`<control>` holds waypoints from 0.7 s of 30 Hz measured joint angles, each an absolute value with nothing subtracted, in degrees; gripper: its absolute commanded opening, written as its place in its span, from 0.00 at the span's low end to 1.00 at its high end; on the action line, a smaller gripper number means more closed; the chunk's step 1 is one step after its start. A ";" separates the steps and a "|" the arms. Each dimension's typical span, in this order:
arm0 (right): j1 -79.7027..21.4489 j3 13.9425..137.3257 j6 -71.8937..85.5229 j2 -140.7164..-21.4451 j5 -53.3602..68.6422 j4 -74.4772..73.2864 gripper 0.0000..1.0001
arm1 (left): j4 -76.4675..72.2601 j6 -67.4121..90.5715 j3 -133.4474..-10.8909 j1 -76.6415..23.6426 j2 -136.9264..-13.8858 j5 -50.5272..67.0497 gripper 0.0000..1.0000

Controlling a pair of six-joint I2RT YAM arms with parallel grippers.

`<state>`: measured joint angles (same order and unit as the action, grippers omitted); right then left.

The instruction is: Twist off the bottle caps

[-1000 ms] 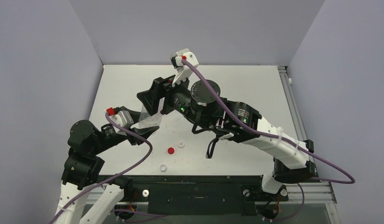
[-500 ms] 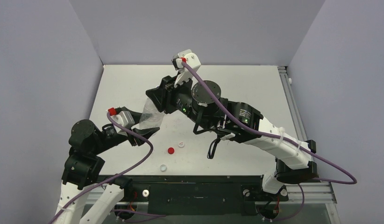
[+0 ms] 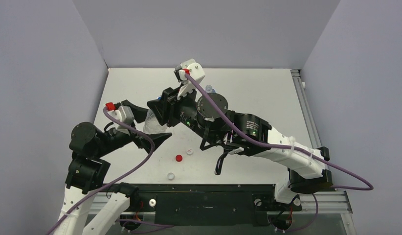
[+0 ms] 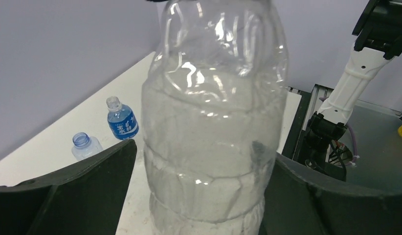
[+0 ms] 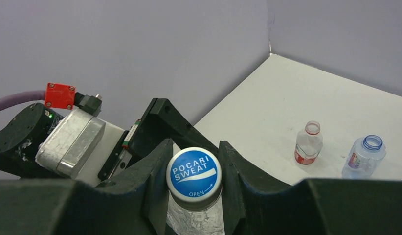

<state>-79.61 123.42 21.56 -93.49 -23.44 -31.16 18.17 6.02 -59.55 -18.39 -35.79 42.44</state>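
Tabletop [image 3: 257, 93] carries everything but the held bottle. The clear bottle [image 4: 213, 98] is thin-walled and dented. The left end effector [image 4: 205, 152] is closing on its body, fingers at 9 and 3 o'clock. The right end effector [image 5: 194, 152] is closed on the blue cap [image 5: 194, 175], pads touching it at 9 and 3.

Risk: on the twist the soft wall may buckle or spin in the left grip, or the cap may slip between the pads.

Around: uncapped blue-label bottle [image 4: 122, 120], pale-blue bottle [image 5: 364, 155] and red-label bottle [image 5: 308, 144], all well apart. Loose red cap [image 3: 178, 158], white cap [image 3: 189, 152] and second white cap [image 3: 170, 176] lie at 5 o'clock of the held bottle. Nothing looks to obstruct the twist.
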 measured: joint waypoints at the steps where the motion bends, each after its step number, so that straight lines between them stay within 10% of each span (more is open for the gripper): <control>1: -79.59 123.26 21.58 -93.49 -23.73 -30.81 0.00 | 17.45 6.61 -59.59 -18.39 -35.86 42.54 0.60; 4: -79.55 122.26 21.56 -93.49 -24.99 -29.04 0.05 | 16.71 7.51 -59.61 -18.46 -35.57 43.11 0.33; 9: -79.83 121.54 21.52 -93.41 -25.91 -27.46 0.59 | 17.04 7.16 -59.37 -18.65 -34.48 42.52 0.28; 21: -80.31 122.06 22.79 -93.12 -28.32 -29.28 0.46 | 17.19 4.29 -59.37 -18.70 -33.76 39.42 0.24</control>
<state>-80.31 122.06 22.79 -93.12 -28.32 -29.28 17.19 4.29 -59.37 -18.70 -33.76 39.42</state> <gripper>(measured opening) 0.501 0.460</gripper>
